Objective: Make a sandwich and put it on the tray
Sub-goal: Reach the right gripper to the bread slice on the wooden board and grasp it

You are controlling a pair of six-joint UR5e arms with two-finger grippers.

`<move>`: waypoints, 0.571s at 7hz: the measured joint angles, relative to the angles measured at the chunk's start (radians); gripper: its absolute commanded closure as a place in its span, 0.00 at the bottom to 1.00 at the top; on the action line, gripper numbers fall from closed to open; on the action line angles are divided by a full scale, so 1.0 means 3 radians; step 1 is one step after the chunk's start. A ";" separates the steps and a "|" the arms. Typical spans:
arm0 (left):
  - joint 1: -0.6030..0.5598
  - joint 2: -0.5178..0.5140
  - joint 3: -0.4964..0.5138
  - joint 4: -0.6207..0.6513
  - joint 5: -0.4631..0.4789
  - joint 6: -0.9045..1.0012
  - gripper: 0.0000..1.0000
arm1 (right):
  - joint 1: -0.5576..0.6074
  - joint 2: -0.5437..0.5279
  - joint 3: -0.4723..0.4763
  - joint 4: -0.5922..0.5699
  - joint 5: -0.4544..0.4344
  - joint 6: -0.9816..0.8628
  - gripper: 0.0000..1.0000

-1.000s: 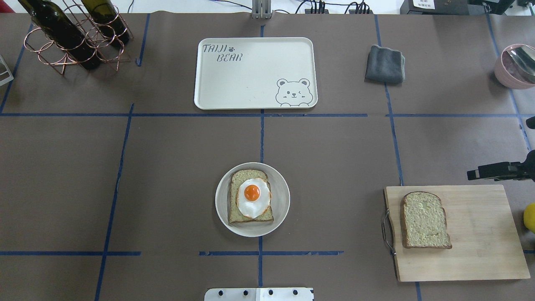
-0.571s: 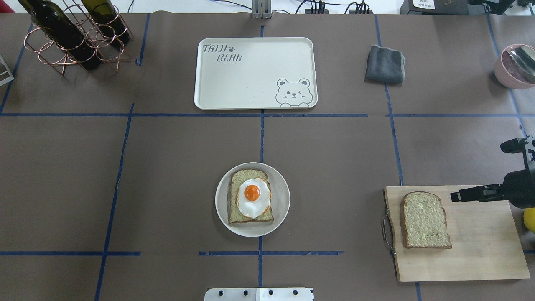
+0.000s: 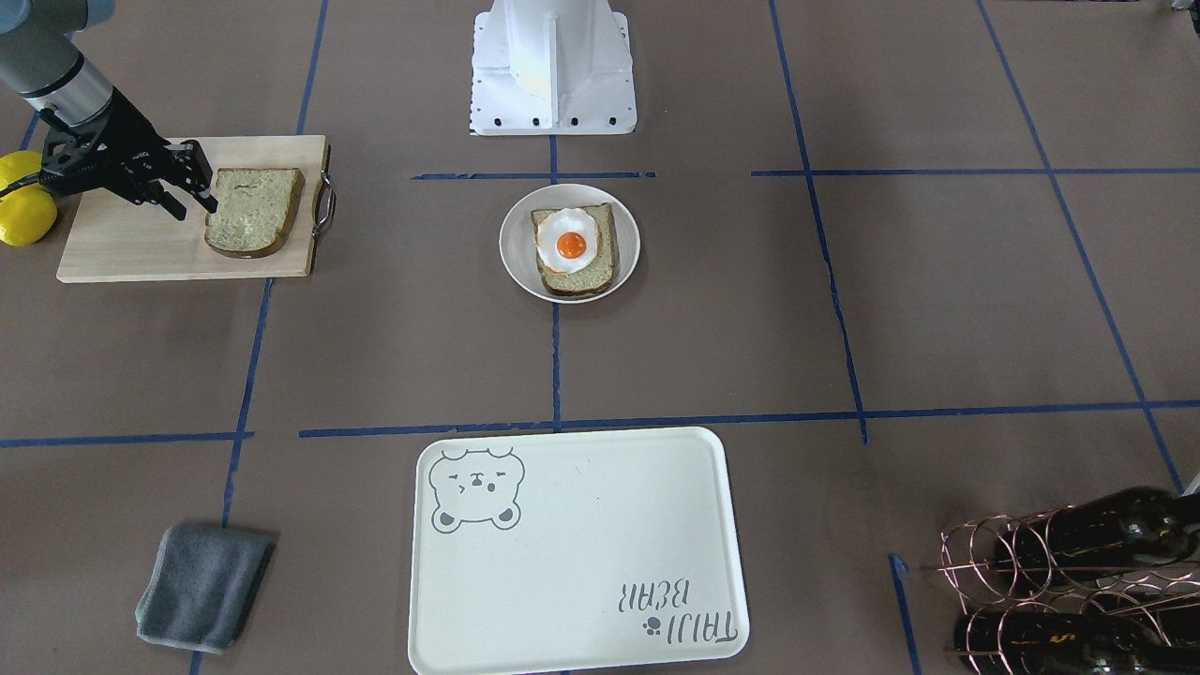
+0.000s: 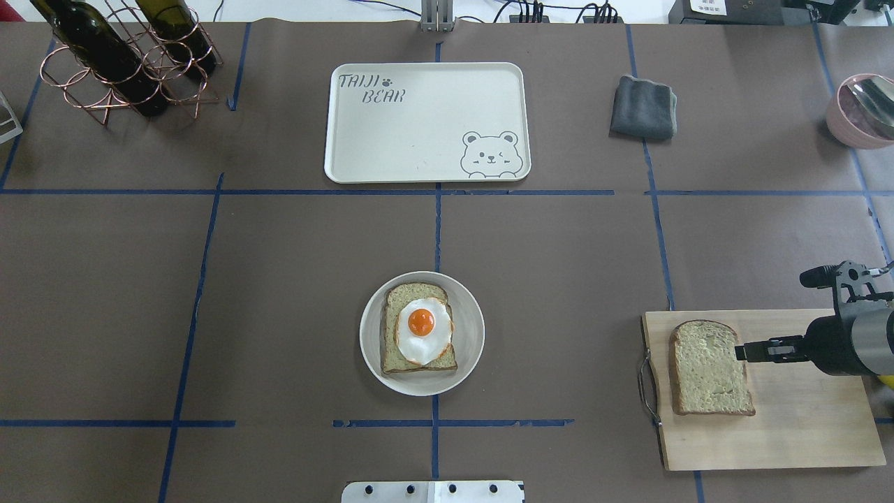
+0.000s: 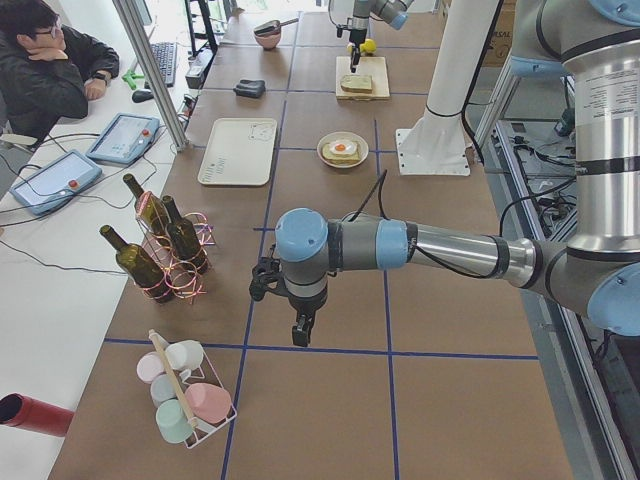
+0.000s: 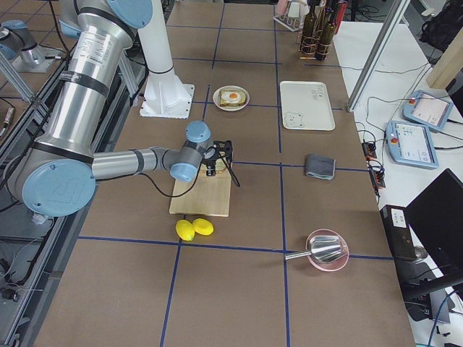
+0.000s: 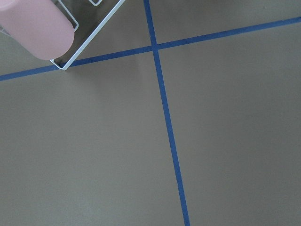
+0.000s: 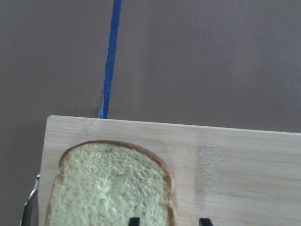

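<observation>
One bread slice (image 4: 709, 370) lies flat on the wooden cutting board (image 4: 803, 419) at the right. The other slice (image 4: 394, 300) lies on a round white plate (image 4: 370, 349) with the fried egg (image 4: 422, 330) on top. The cream bear tray (image 4: 426, 122) is bare at the far centre. My right gripper (image 4: 744, 351) is open just above the board slice's right edge. In the right wrist view one fingertip (image 8: 134, 220) is over the bread (image 8: 110, 188) and the other is over the board. My left gripper (image 5: 298, 335) hangs far off over bare table. It is open.
A wire rack with wine bottles (image 4: 126, 59) stands at the far left. A grey cloth (image 4: 642, 107) lies right of the tray and a pink bowl (image 4: 862, 112) sits at the far right. Yellow lemons (image 3: 19, 202) lie beside the board. A cup rack (image 5: 185, 400) stands near the left gripper.
My right gripper has come in from the table's right edge, moving left and nearer, and now reaches the right edge of the bread on the board. Nothing else has moved.
</observation>
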 measured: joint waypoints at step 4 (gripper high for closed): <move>0.0002 -0.0002 0.0001 0.0000 0.0000 0.0000 0.00 | -0.0123 0.0013 -0.0050 -0.0003 -0.0027 0.0008 0.60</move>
